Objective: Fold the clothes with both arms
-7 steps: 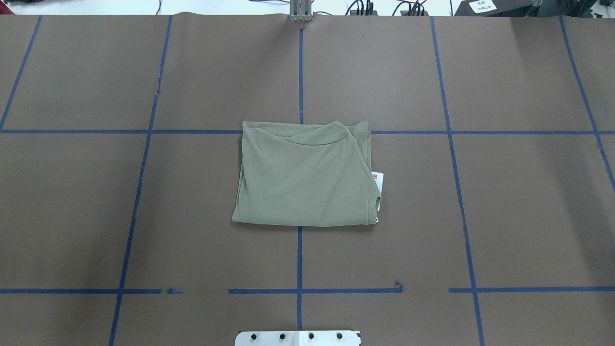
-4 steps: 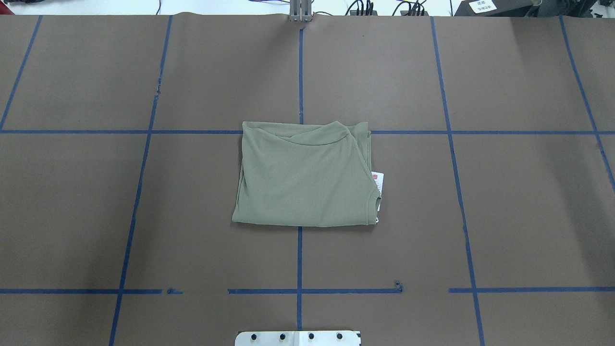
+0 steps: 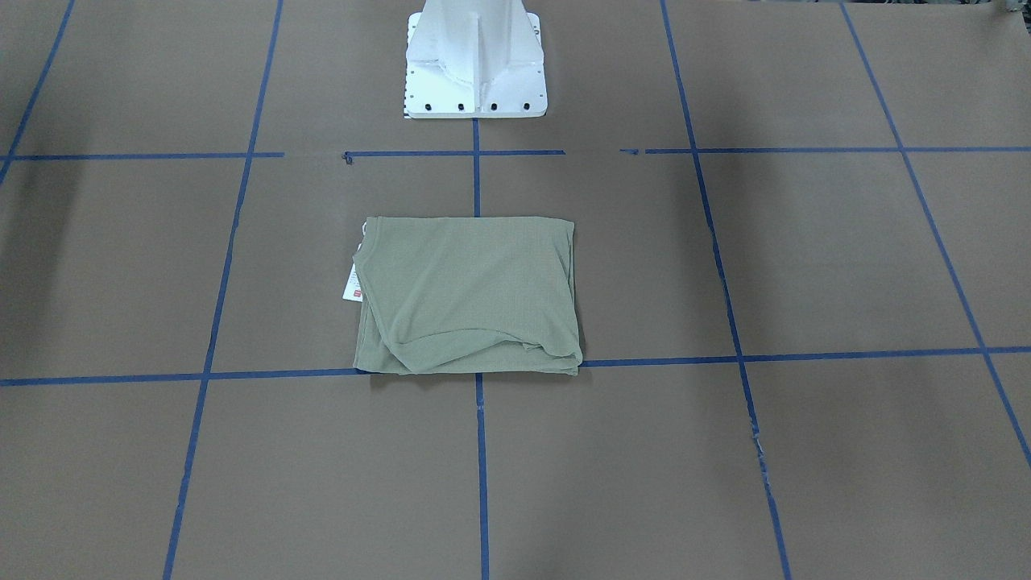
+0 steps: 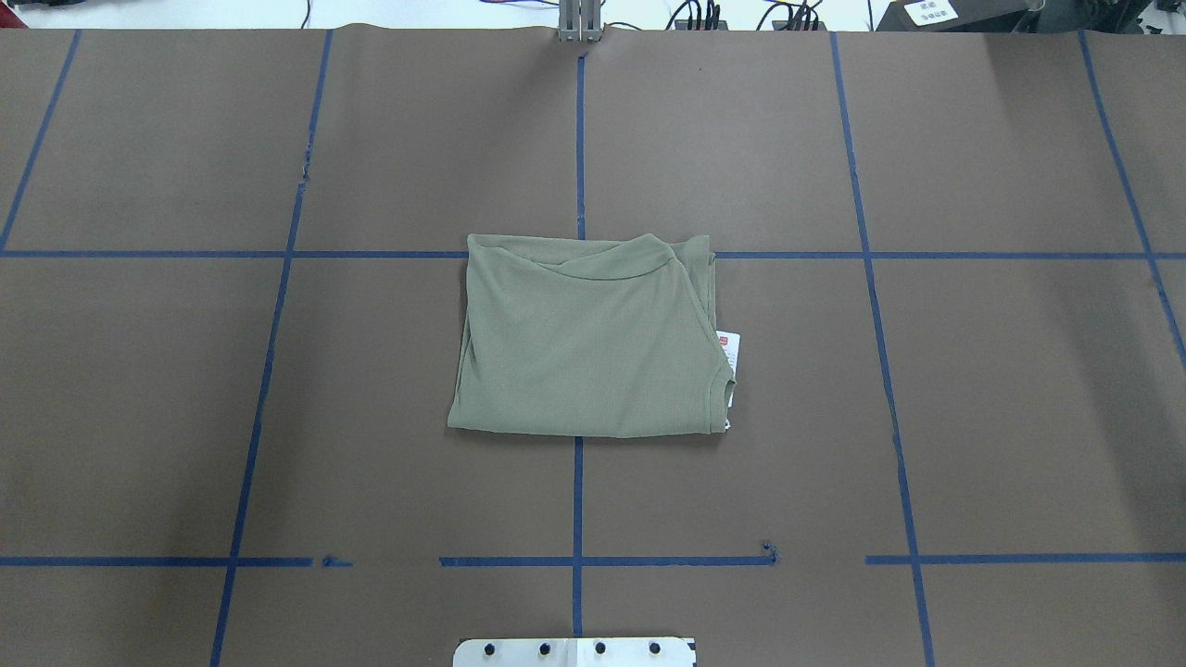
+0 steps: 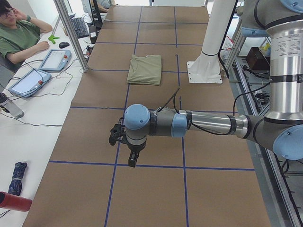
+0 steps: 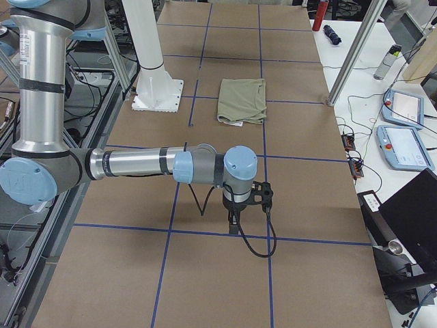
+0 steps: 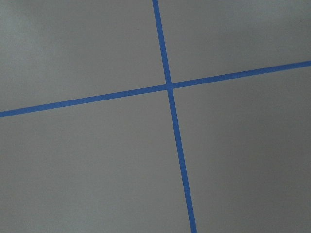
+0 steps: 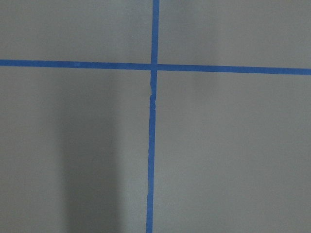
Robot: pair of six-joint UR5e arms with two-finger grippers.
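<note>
The green shirt (image 4: pixel 588 338) lies folded into a neat rectangle on the brown worktop (image 4: pixel 278 417), well apart from both grippers and between them, out in front of the white base (image 3: pixel 475 56); its neck opening faces away from the white base; a white tag (image 4: pixel 729 357) with a small red mark pokes out from under the edge nearer the right gripper, and its print is too small to read. The left gripper (image 5: pixel 132 158) hangs over one end of the worktop, pointing down above a crossing of blue tape (image 7: pixel 168 87); the right gripper (image 6: pixel 234 220) hangs the same way over the opposite end, above another crossing; neither touches the shirt or the worktop; only the side views show them, so I cannot tell whether either is open or closed.
</note>
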